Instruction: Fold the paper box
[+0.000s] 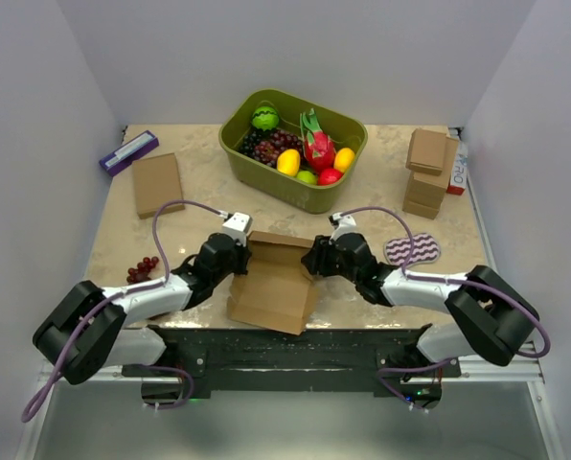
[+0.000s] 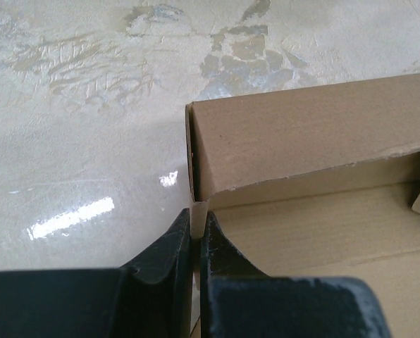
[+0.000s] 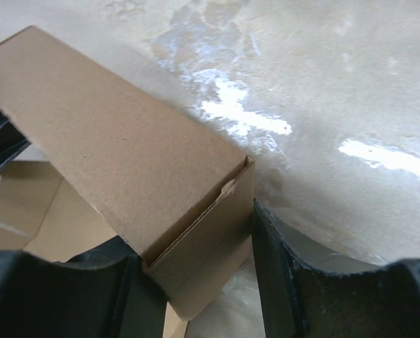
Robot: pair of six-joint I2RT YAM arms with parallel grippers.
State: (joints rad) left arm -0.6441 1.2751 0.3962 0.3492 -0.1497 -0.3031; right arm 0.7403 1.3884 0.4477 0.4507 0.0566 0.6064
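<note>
Jaws of left gripper (image 2: 196, 220) are pinched almost shut on left wall of paper box (image 1: 271, 292), at near centre of table (image 1: 209, 196). Right gripper (image 3: 196, 243) jaws stand half open, straddling the raised wall's right end. Grapes (image 1: 144, 268) lie left, wavy pad (image 1: 412, 251) right. Farther: flat box (image 1: 158, 184) left, fruit basket (image 1: 236, 153) centre, stacked boxes (image 1: 427, 177) right.

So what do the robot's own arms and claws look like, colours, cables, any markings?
They match. The left arm and right arm have chunky black joints linked by white segments. A purple cable loops along each, and a small white block sits at each wrist. The left claw and right claw are plain matte black, tapering toward the tips. No markings show.
</note>
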